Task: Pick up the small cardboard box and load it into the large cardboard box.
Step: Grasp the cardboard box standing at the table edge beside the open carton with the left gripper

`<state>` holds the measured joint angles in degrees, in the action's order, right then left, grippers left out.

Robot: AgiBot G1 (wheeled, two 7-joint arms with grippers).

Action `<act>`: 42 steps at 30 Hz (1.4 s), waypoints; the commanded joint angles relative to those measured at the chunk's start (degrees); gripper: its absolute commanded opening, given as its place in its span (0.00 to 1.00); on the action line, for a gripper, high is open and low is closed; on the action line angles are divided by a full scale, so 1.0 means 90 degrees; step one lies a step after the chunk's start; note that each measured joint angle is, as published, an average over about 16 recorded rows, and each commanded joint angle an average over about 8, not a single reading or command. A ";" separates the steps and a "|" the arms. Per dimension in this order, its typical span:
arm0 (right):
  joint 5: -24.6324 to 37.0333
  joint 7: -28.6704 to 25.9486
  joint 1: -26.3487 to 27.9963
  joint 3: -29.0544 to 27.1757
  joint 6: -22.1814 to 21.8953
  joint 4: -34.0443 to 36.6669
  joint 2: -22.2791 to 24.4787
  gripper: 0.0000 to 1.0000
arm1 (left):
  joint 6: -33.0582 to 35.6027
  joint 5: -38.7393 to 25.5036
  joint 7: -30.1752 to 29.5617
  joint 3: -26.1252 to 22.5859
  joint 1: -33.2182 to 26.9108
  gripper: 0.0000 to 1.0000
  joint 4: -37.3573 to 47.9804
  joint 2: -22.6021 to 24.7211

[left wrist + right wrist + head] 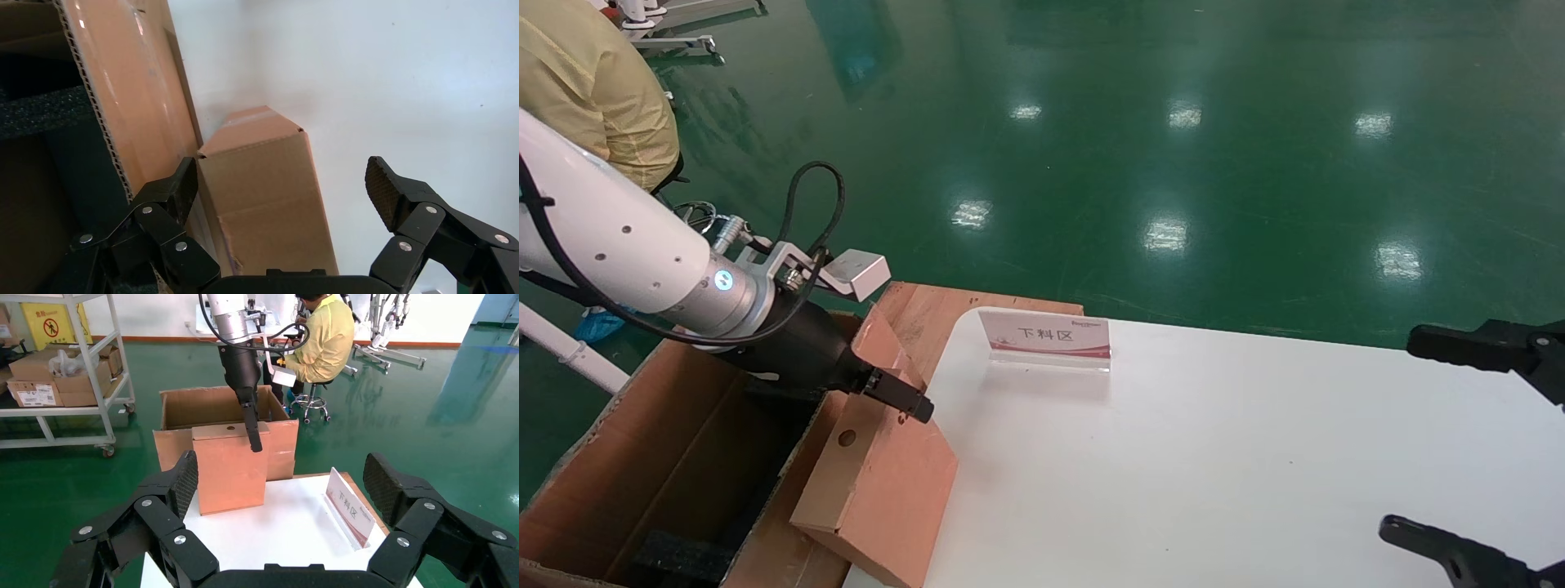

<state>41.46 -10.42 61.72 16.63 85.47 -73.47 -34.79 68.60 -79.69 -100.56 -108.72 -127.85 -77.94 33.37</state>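
Table edge point(977, 490): small cardboard box point(878, 482) half-hidden behind left gripper point(903, 400)

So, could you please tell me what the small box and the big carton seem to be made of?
Small cardboard box: plain matte brown cardboard, with folded, taped flaps showing in the left wrist view. Large cardboard box: corrugated cardboard, fluting visible along its cut edge.

The small cardboard box point(878, 482) was plain brown cardboard, smooth and dull, and the large cardboard box point(674, 457) was rougher brown cardboard with a wavy ribbed edge and a soft black foam block point(678, 558) inside. The table point(1254, 457) was white, smooth and a little shiny, and the green floor point(1173, 147) was very glossy with lights shining in it. The left gripper point(281, 184) was dull black plastic with bumpy pads point(380, 190) and small shiny metal pins.
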 commanded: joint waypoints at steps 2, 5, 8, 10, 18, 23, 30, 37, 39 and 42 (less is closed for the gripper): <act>-0.0001 0.0001 0.0000 0.0001 -0.0001 0.0000 0.0001 1.00 | 0.0036 0.0038 0.0008 0.0004 -0.0003 1.00 -0.0001 0.0015; -0.0002 0.0001 0.0000 0.0002 -0.0001 0.0000 0.0001 1.00 | 0.0047 0.0077 0.0031 0.0010 0.0000 1.00 -0.0002 -0.0001; -0.0002 0.0002 -0.0001 0.0003 -0.0002 0.0001 0.0002 1.00 | 0.0045 0.0109 0.0056 0.0020 0.0002 1.00 -0.0004 -0.0026; -0.0003 0.0002 -0.0001 0.0003 -0.0003 0.0002 0.0002 1.00 | 0.0045 0.0120 0.0066 0.0023 0.0002 1.00 -0.0004 -0.0035; -0.0004 0.0003 -0.0001 0.0004 -0.0003 0.0002 0.0002 0.10 | 0.0043 0.0120 0.0060 0.0027 0.0002 0.10 -0.0005 -0.0034; -0.0004 0.0002 -0.0001 0.0004 -0.0003 0.0002 0.0002 0.00 | 0.0043 0.0111 0.0051 0.0027 0.0002 0.00 -0.0004 -0.0027; -0.0004 0.0001 -0.0001 0.0003 -0.0003 0.0002 0.0002 0.00 | 0.0043 0.0104 0.0046 0.0027 0.0002 0.00 -0.0004 -0.0022; -0.0004 0.0001 -0.0001 0.0002 -0.0003 0.0002 0.0002 0.00 | 0.0043 0.0099 0.0043 0.0024 0.0002 0.00 -0.0004 -0.0019; -0.0004 0.0001 -0.0001 0.0002 -0.0003 0.0002 0.0002 0.00 | 0.0043 0.0097 0.0042 0.0024 0.0002 0.00 -0.0003 -0.0019; -0.0004 0.0001 -0.0001 0.0002 -0.0003 0.0002 0.0002 0.00 | 0.0043 0.0095 0.0041 0.0022 0.0002 0.00 -0.0003 -0.0018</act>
<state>41.42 -10.41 61.71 16.65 85.44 -73.46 -34.77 68.98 -78.83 -100.19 -108.52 -127.84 -77.97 33.21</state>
